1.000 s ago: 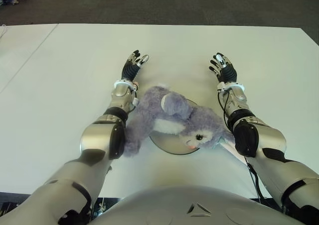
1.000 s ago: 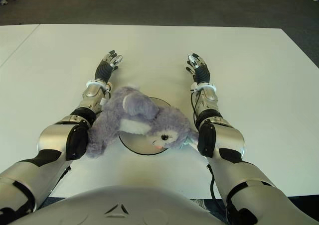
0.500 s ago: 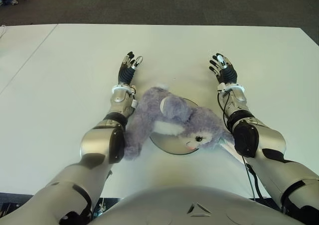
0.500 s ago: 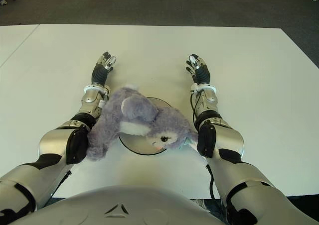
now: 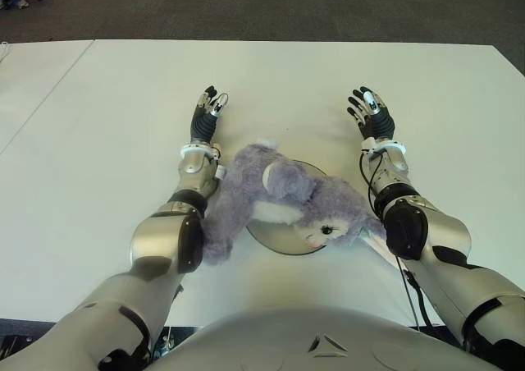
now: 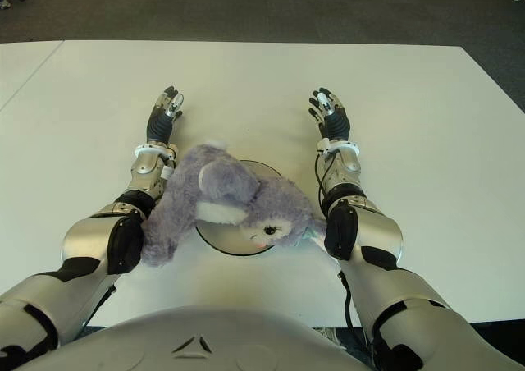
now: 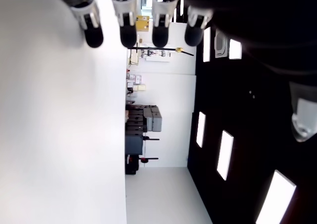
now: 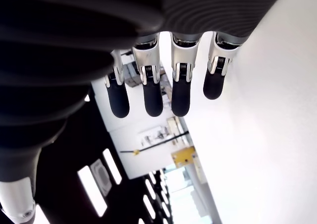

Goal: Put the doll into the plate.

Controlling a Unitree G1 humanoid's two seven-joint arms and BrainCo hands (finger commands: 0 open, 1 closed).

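Since both robot hands are empty, the fluffy lilac plush doll (image 5: 283, 199) lies unheld, sprawled across the round grey plate (image 5: 279, 240) near the robot's torso, its body trailing off the plate's left edge against the left forearm. Judged placed, though only partly within the rim. Left robot hand (image 5: 204, 115) shows far-left of the doll, fingers (image 7: 128, 35) extended straight, gripping nothing. Right robot hand (image 5: 372, 115) shows far-right, fingers (image 8: 152, 97) likewise spread and clear. Both appear stretched out over the white surface (image 5: 98, 141), likely released. Count: one doll, one plate, two hands.
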